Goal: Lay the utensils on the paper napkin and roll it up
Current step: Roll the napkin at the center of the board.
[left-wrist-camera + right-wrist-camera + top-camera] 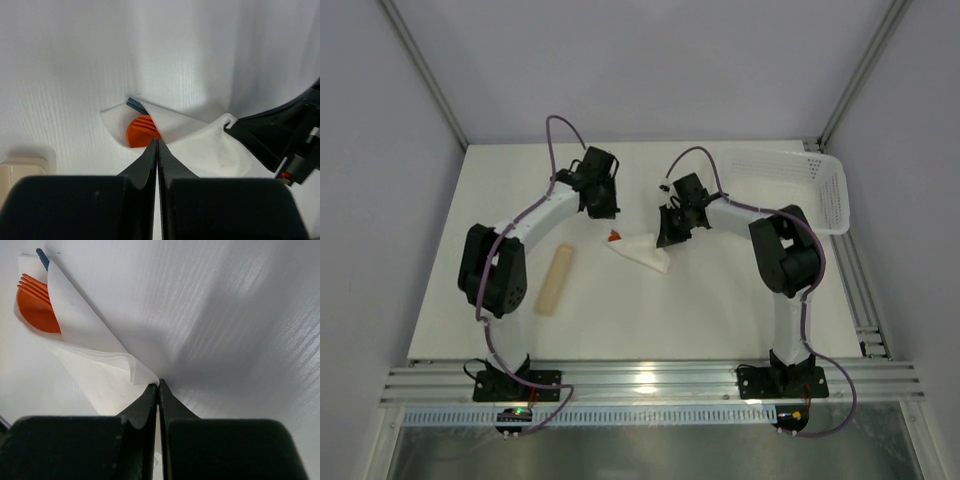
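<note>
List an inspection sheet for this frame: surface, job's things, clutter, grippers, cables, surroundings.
Surface: white table, matte.
Job's things: paper napkin folded over the utensils; orange and dark ends stick out at one end.
Clutter: beige tray lying left of the napkin; white basket at the far right corner.
Grippers: left gripper shut, by the napkin; right gripper shut, tips at the napkin's edge, pinch unclear.
Cables: purple cable loops along each arm.
Surroundings: grey walls; metal rail at the near edge.

The top camera is looking steeply down from above the near edge, taking in the whole table (620, 320). Both wrist cameras are hovering close, facing down; all three are sharing the napkin (644, 251).
</note>
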You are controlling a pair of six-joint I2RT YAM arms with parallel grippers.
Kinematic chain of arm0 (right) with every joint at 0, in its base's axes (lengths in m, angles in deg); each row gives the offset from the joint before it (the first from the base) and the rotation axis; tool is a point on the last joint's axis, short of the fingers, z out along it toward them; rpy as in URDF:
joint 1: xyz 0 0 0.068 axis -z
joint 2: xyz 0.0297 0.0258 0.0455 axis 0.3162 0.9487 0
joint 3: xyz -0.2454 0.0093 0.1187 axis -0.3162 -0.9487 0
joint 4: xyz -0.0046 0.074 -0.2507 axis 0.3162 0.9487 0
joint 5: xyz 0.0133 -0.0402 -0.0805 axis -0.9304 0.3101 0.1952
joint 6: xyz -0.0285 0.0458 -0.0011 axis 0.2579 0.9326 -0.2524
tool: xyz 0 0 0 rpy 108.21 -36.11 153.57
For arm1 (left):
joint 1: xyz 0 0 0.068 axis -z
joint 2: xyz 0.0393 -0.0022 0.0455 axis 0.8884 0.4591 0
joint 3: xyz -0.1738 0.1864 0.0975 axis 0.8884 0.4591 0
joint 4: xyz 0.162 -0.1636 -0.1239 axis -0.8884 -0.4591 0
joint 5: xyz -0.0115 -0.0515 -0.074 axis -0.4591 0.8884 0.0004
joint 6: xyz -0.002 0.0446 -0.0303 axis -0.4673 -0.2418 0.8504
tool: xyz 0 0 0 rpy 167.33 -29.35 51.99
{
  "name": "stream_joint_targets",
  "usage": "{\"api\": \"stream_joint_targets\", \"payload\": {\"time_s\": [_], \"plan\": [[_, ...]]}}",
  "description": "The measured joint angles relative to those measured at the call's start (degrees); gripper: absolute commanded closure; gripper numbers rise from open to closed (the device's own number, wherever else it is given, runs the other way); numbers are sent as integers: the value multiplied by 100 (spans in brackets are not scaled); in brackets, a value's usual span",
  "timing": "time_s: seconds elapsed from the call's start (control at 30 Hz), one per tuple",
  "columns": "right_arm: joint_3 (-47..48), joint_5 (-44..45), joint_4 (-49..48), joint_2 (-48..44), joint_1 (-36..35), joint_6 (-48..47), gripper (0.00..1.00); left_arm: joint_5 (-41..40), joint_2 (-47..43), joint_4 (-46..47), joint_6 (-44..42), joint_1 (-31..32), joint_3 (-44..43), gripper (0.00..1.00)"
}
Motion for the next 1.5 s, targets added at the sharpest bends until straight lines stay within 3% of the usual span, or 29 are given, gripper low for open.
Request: {"api": "stream_joint_targets", "payload": {"time_s": [0.13,0.23,0.43,0.57,0.83,1.03,1.5], "plan": [[4,2,0,0,-2,-2,96,127,-654,531,140,-2,479,100],[7,7,0,2,-20,-2,97,612,-1250,1287,415,-4,1335,100],[17,26,4,2,-24,-4,96,1497,-1974,3781,1609,0,3832,100],[17,28,2,2,-24,-4,97,1725,-1832,5217,2559,0,4839,100],[17,28,0,2,-31,-4,97,1762,-1084,6712,3438,177,4699,100],[26,35,9,2,-35,-4,97,1757,-734,6763,3580,214,4264,100],[155,39,46,90,-39,-7,96,1648,-654,6343,3633,216,4470,100]]}}
